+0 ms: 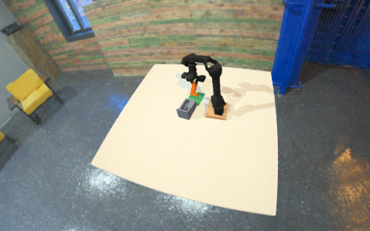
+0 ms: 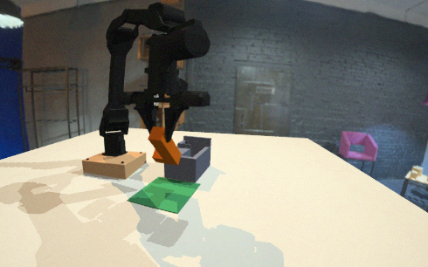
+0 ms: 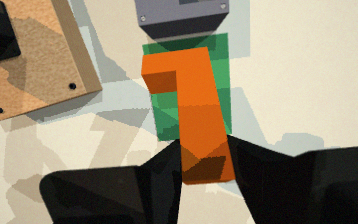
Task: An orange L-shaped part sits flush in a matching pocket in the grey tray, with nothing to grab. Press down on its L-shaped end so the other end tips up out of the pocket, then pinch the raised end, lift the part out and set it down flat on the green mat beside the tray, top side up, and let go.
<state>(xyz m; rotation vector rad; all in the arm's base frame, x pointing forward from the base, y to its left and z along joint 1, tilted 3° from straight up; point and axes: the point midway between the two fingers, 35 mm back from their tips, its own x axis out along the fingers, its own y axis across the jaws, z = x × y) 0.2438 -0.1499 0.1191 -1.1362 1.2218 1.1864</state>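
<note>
The orange L-shaped part (image 1: 194, 90) (image 2: 165, 147) (image 3: 195, 100) is held in the air by its straight end, tilted, with its L-shaped end hanging lower. My gripper (image 2: 162, 131) (image 3: 202, 142) is shut on it, one finger on each side. The green mat (image 1: 200, 99) (image 2: 151, 200) (image 3: 222, 70) lies below the part, which is clear of it. The grey tray (image 1: 183, 112) (image 2: 182, 169) (image 3: 180, 17) stands beside the mat with its pocket empty; only its near end shows in the wrist view.
The wooden base block (image 1: 217, 116) (image 2: 107, 167) (image 3: 45, 60) of the arm stands to one side of the mat and tray. The pale table top (image 1: 191, 158) (image 2: 282, 209) extends around them. Shadows of the arm fall across the table.
</note>
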